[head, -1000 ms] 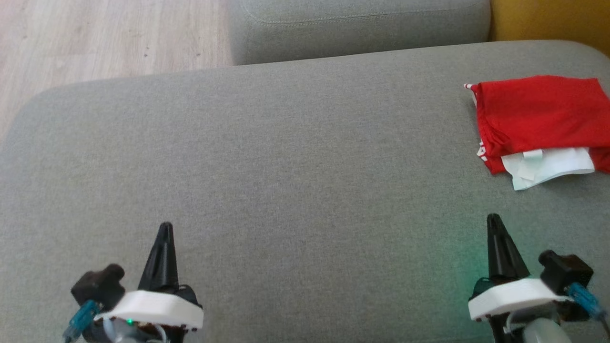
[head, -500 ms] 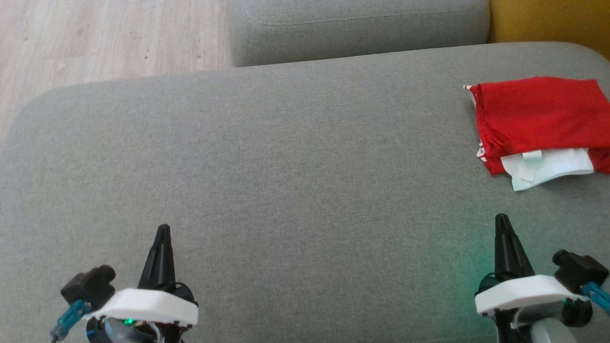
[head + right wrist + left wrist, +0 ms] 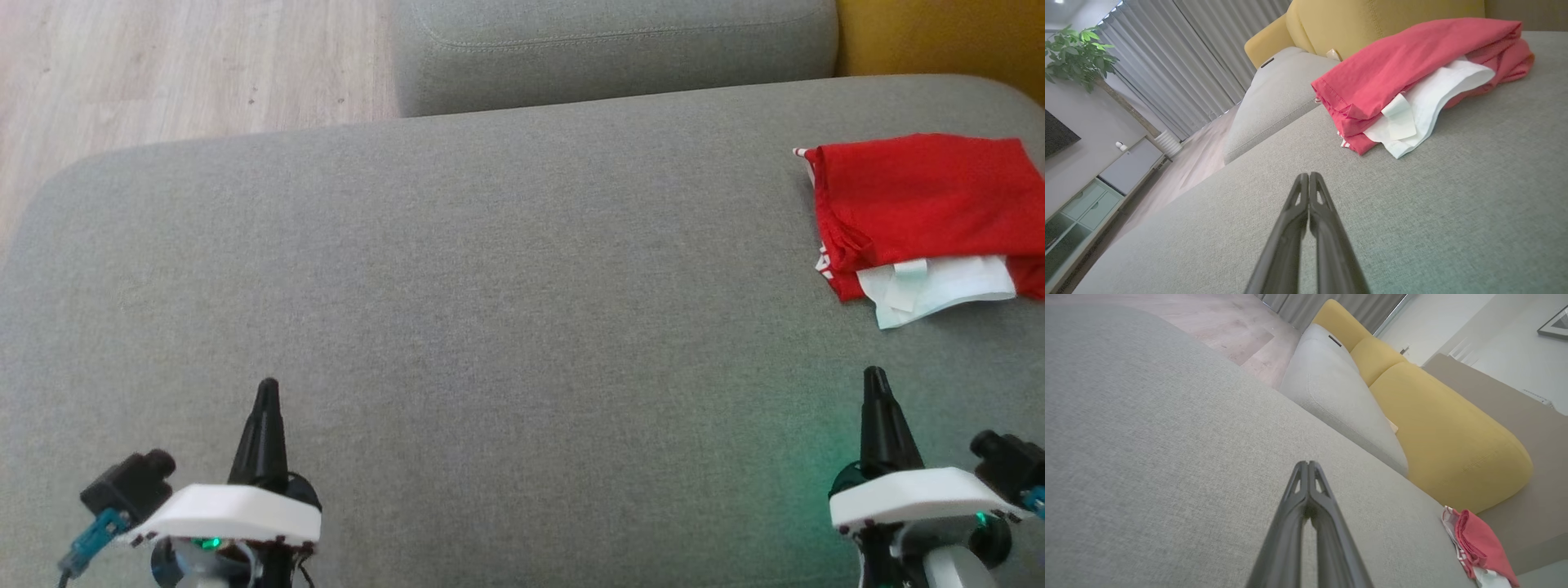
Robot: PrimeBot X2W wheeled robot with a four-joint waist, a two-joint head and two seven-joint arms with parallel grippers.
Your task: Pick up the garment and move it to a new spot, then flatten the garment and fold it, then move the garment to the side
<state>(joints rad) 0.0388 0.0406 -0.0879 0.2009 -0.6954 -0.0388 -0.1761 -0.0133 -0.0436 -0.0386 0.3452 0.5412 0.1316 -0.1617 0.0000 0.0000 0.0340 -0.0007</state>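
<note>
The red garment (image 3: 922, 204), with a white layer showing at its near edge, lies folded in a compact stack at the right end of the grey sofa cushion (image 3: 490, 286). Over the cushion's near right part hovers the right gripper (image 3: 876, 377), and over its near left part the left gripper (image 3: 267, 385). Both have their jaws pressed together on nothing. Folding and setting aside look done, and little seems left.

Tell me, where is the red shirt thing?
In the head view the folded red garment lies on the right side of the grey sofa cushion, ahead of the right gripper and close to the yellow backrest.
</note>
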